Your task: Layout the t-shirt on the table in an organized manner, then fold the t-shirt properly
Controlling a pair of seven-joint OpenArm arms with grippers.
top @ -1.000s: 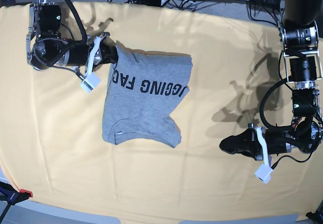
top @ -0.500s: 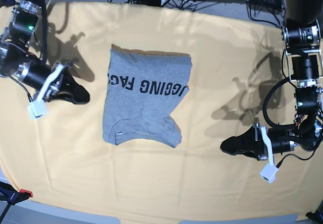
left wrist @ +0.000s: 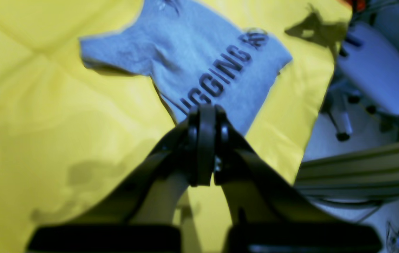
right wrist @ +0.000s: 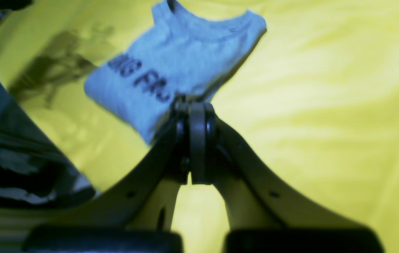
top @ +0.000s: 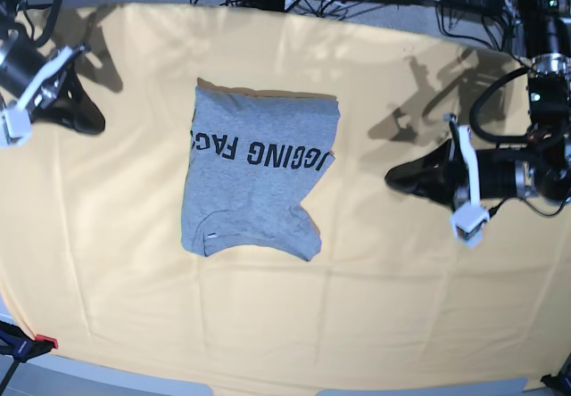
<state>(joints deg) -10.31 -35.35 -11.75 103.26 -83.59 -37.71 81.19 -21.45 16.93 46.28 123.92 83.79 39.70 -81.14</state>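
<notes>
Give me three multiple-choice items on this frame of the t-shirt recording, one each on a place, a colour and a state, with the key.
1. Where does the t-shirt lie on the table?
A. hanging over the front edge
B. flat on the cloth, between the two arms
C. bunched under the left gripper

2. What colour is the lettering on the shirt?
A. black
B. red
C. white

3. How do the right gripper and left gripper stand?
A. both clamped on the shirt
B. only the left one holds a sleeve
C. both shut, holding nothing

Key: 1 B, the base view shows it flat with bare cloth on every side. 2 A, dark block letters cross the grey fabric. 3 C, both wrist views show jaws pressed together and clear of the shirt.
</notes>
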